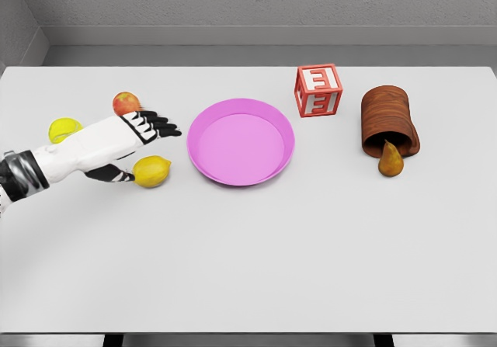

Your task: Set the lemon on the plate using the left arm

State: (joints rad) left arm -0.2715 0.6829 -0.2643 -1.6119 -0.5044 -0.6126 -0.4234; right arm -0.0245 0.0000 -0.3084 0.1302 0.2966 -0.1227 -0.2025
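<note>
Left hand (132,141) lies over the table (248,269), fingers extended and apart, gripping nothing. Lemon (152,171) sits on the table just beside the thumb, left of the pink plate (203,159) and off it.

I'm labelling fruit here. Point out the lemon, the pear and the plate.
lemon (152,171), head view, middle of its rind
pear (390,161), head view, its rounded belly
plate (273,116), head view, its far right rim

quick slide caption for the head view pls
Left robot hand open beside the lemon, near the empty pink plate.
</note>
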